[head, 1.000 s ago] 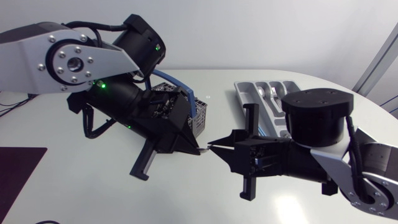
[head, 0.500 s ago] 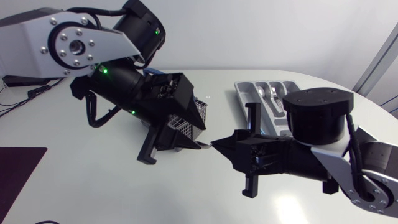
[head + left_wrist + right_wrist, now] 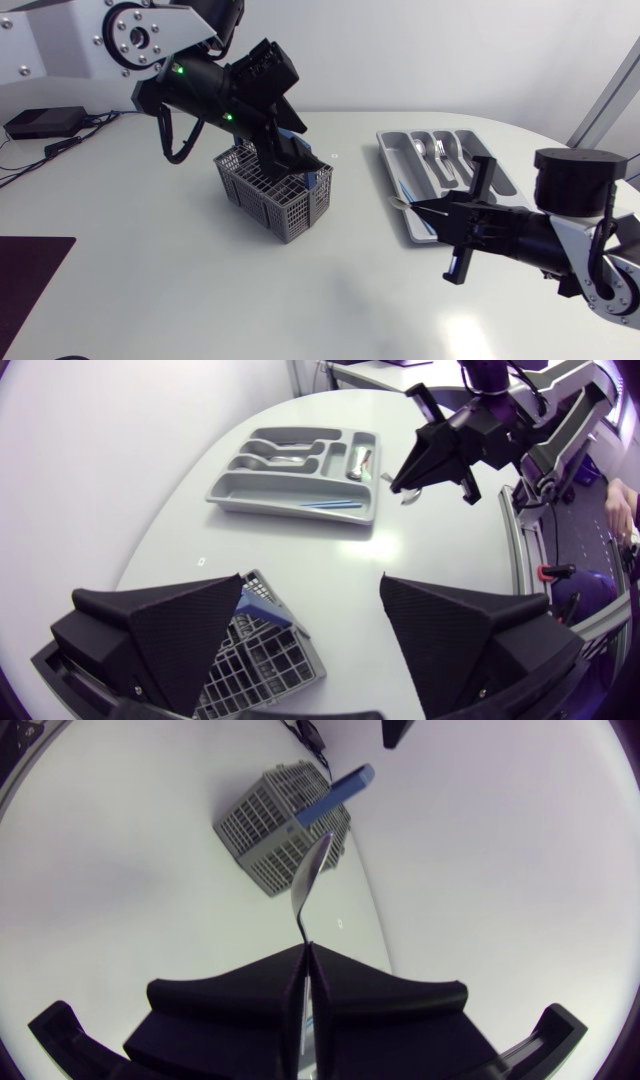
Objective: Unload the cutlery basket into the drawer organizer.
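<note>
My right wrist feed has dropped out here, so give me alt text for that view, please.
The right gripper is shut on a spoon, whose bowl juts out ahead of the fingertips. Beyond it on the white table stands the grey cutlery basket, with a blue handle sticking out of it.

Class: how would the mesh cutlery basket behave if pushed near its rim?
Probably light: the cutlery basket has open mesh walls. Likely slides on the smooth table. A high push may tip it; a blue handle stands above its rim.
</note>
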{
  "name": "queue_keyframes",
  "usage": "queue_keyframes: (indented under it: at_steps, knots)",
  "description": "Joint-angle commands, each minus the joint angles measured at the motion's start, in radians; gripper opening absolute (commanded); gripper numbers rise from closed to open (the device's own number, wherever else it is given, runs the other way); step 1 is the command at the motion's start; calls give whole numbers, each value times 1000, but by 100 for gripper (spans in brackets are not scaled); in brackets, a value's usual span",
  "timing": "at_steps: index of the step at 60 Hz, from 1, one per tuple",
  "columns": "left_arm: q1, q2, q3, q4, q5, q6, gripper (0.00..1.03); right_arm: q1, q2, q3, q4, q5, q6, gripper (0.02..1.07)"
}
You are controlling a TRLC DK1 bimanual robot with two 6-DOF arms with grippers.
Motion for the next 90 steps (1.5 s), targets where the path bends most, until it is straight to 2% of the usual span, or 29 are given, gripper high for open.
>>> queue_keyframes:
  at_steps: [1, 13, 29, 39, 69, 72, 78, 90]
  knots:
    - [13, 15, -13, 30, -42, -70, 99, -99, -9, -54, 41, -32, -86, 8]
    - [81, 18, -7, 53, -107, -121, 99, -320, 56, -112, 175, -106, -197, 8]
    - [162, 30, 18, 47, -147, -145, 99, -511, 376, -98, 460, -158, -298, 8]
    - [193, 30, 7, 41, -147, -145, 99, -553, 514, -54, 529, -158, -330, 8]
    - [257, 38, -11, 39, -148, -139, 99, -603, 738, 69, 561, -122, -408, 10]
    - [263, 38, -11, 39, -148, -139, 99, -605, 743, 69, 561, -119, -415, 16]
    - [268, 35, -10, 33, -148, -138, 99, -605, 738, 55, 561, -112, -431, 43]
    - [279, 32, -7, 27, -148, -138, 99, -605, 689, 25, 552, -98, -447, 80]
